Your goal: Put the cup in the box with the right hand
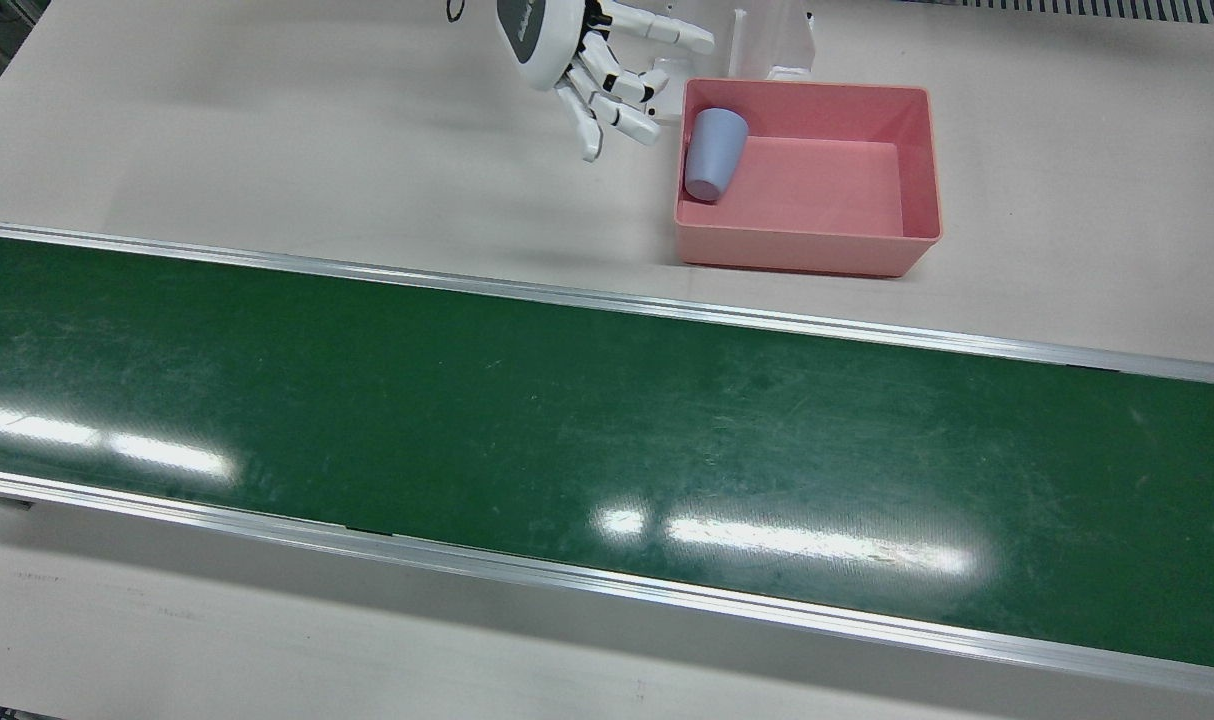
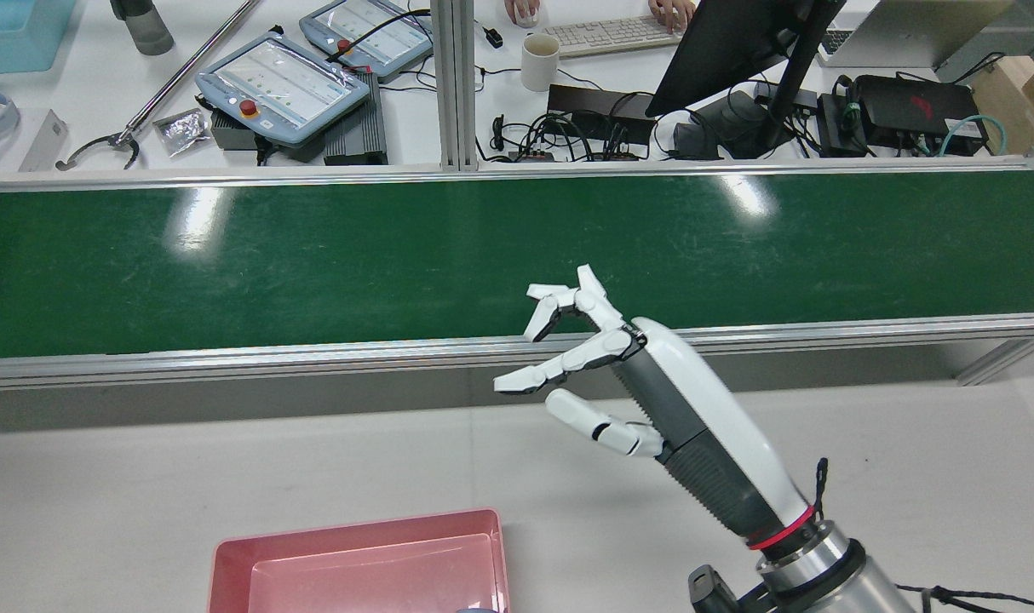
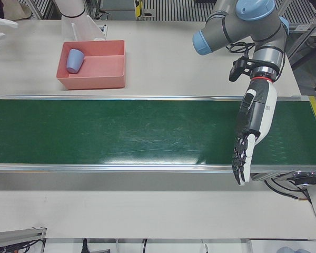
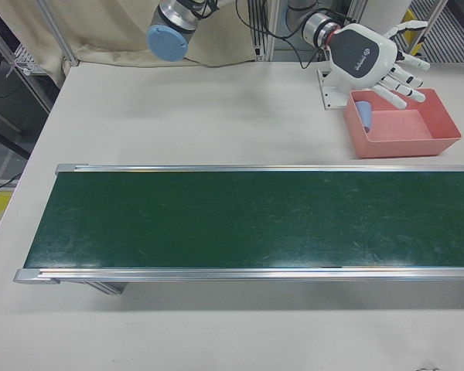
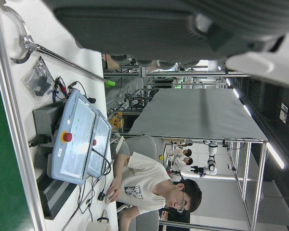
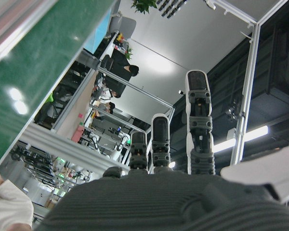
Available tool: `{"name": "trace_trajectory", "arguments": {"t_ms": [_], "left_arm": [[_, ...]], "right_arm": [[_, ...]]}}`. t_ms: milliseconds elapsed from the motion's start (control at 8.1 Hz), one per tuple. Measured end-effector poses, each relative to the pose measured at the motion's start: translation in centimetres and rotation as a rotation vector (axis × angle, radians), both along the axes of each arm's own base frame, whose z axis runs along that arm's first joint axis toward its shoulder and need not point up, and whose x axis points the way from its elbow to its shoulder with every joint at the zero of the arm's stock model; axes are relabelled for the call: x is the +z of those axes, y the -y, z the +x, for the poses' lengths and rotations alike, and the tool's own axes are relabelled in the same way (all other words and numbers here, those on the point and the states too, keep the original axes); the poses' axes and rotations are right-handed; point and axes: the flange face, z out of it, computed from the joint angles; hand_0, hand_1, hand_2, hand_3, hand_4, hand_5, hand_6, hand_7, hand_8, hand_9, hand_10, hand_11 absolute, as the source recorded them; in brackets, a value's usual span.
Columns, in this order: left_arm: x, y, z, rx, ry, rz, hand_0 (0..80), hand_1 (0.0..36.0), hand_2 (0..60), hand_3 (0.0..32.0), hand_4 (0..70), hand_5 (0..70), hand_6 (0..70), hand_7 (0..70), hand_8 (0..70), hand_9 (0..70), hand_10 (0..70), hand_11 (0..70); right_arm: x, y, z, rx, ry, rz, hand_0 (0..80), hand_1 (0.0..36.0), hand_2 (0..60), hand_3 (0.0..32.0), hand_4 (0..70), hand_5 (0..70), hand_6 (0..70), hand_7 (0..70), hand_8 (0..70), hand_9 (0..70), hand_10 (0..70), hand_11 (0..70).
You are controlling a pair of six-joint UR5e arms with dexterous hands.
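A pale blue cup (image 1: 716,152) lies tilted inside the pink box (image 1: 797,250), against its left wall; it also shows in the left-front view (image 3: 74,60) and the right-front view (image 4: 363,114). My right hand (image 1: 592,70) is open and empty, fingers spread, raised just beside the box's left wall and apart from the cup. In the rear view this hand (image 2: 602,375) hovers above the table beyond the box (image 2: 355,532). My left hand (image 3: 250,134) is held open and empty, fingers nearly level, over the far end of the green belt, far from the box.
A green conveyor belt (image 1: 567,420) with metal side rails runs across the table in front of the box. A white arm pedestal (image 1: 772,40) stands right behind the box. Operators' desks with pendants and cables (image 2: 283,81) lie beyond the belt.
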Motion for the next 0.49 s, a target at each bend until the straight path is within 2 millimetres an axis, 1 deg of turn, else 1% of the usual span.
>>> {"name": "trace_trajectory", "arguments": {"t_ms": [123, 247, 370, 494], "left_arm": [[0.0, 0.0, 0.0, 0.000, 0.000, 0.000, 0.0, 0.0, 0.0, 0.0, 0.0, 0.0, 0.0, 0.0, 0.0, 0.0, 0.0, 0.0], [0.0, 0.0, 0.0, 0.000, 0.000, 0.000, 0.0, 0.0, 0.0, 0.0, 0.0, 0.0, 0.0, 0.0, 0.0, 0.0, 0.0, 0.0], [0.0, 0.0, 0.0, 0.000, 0.000, 0.000, 0.0, 0.0, 0.0, 0.0, 0.0, 0.0, 0.0, 0.0, 0.0, 0.0, 0.0, 0.0], [0.0, 0.0, 0.0, 0.000, 0.000, 0.000, 0.0, 0.0, 0.0, 0.0, 0.0, 0.0, 0.0, 0.0, 0.0, 0.0, 0.0, 0.0]], "right_arm": [[-0.3, 1.7, 4.1, 0.056, 0.022, 0.005, 11.1, 0.0, 3.1, 0.0, 66.2, 0.0, 10.5, 51.9, 10.1, 22.4, 1.7, 1.0], [0.0, 3.2, 7.1, 0.098, 0.047, 0.000, 26.8, 0.0, 2.9, 0.0, 70.0, 0.0, 11.5, 54.9, 11.0, 23.5, 3.2, 3.5], [1.0, 4.7, 9.2, 0.118, 0.062, -0.021, 38.2, 0.0, 13.3, 0.0, 69.0, 0.1, 12.4, 57.2, 11.9, 24.6, 4.8, 6.2], [2.6, 6.8, 11.0, 0.131, 0.079, -0.044, 40.0, 1.1, 16.8, 0.0, 70.0, 0.6, 12.9, 58.7, 12.2, 25.4, 5.4, 7.2]]}}
